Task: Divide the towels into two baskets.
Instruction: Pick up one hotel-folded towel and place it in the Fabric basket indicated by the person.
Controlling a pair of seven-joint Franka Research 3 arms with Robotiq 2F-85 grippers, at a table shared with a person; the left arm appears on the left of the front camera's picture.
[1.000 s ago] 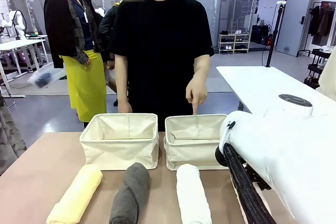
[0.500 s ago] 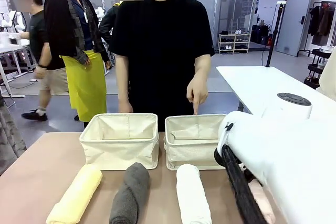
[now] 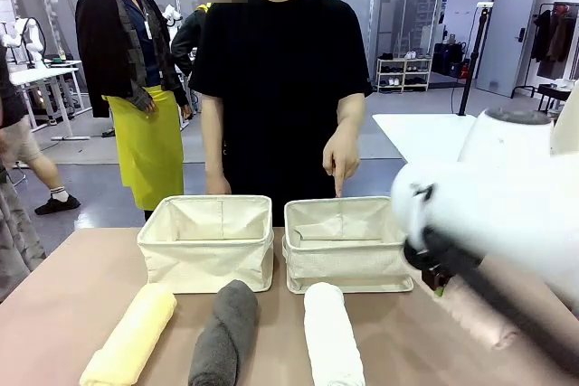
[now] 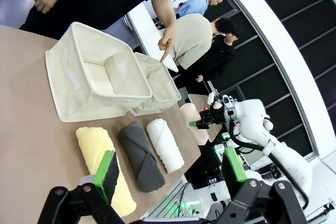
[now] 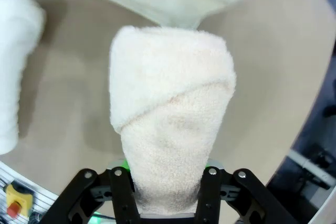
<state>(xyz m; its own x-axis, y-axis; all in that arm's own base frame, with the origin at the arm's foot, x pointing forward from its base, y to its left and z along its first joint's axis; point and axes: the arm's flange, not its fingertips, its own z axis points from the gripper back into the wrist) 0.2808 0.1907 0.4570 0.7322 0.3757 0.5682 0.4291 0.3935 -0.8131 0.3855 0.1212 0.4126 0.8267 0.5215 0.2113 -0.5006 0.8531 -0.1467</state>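
Pale pink terry towel roll: clamped in right fingers, near right cream canvas basket. Left fingers: spread, empty. Pale yellow roll, dark grey roll, white roll: on tan counter, before the baskets. Left basket: empty.

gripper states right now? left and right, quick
Left gripper: open, nothing between the fingers.
Right gripper: closed, holding the pale pink terry towel roll.
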